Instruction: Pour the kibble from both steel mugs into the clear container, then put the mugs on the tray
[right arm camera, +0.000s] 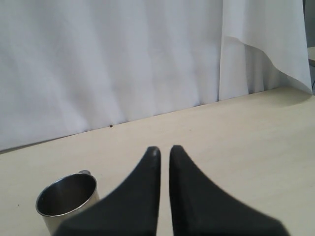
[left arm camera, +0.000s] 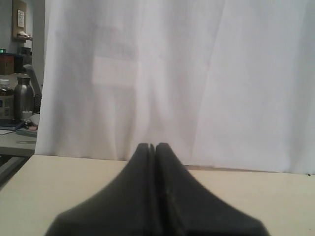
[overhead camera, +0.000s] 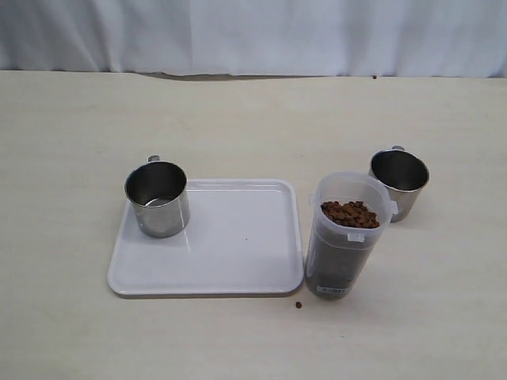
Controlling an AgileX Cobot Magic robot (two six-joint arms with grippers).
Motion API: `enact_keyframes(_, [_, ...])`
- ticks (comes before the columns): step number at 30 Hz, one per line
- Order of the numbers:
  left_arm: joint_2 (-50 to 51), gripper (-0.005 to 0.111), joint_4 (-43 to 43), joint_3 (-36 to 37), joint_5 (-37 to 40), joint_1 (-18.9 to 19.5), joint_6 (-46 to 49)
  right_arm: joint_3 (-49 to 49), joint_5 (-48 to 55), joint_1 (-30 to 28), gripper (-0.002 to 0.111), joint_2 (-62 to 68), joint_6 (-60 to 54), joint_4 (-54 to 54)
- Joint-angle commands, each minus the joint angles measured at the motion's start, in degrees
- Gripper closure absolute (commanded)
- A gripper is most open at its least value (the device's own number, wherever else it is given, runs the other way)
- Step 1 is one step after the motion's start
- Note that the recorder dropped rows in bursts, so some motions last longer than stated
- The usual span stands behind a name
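Note:
One steel mug (overhead camera: 157, 198) stands upright on the far left corner of the white tray (overhead camera: 238, 245), and its inside looks bare. The clear container (overhead camera: 348, 237) stands just right of the tray, filled nearly to the rim with kibble (overhead camera: 350, 214). The other steel mug (overhead camera: 398, 182) stands on the table behind and right of the container, and it too looks bare inside. Neither gripper appears in the exterior view. My left gripper (left arm camera: 152, 146) is shut on nothing, above bare table. My right gripper (right arm camera: 165, 149) has a narrow gap between its fingers, with a mug (right arm camera: 66, 199) off to one side.
A single stray pellet (overhead camera: 299, 305) lies on the table in front of the tray's near right corner. A white curtain (overhead camera: 253, 36) hangs along the table's far edge. Shelves with bottles (left arm camera: 19, 98) show past the curtain in the left wrist view.

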Motion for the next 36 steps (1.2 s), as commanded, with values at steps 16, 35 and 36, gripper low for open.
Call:
enact_keyframes(16, [-0.3, 0.107, -42.7, 0.2, 9.8, -0.5, 46.1, 0.2, 0.2, 0.1, 0.103, -0.2, -0.1, 0.1])
enact_keyframes(35, [-0.3, 0.107, -41.1, 0.2, 10.1, -0.5, 46.1, 0.2, 0.2, 0.1, 0.103, -0.2, -0.1, 0.1])
enact_keyframes(36, [-0.3, 0.107, -41.1, 0.2, 10.1, -0.5, 46.1, 0.2, 0.2, 0.1, 0.103, -0.2, -0.1, 0.1])
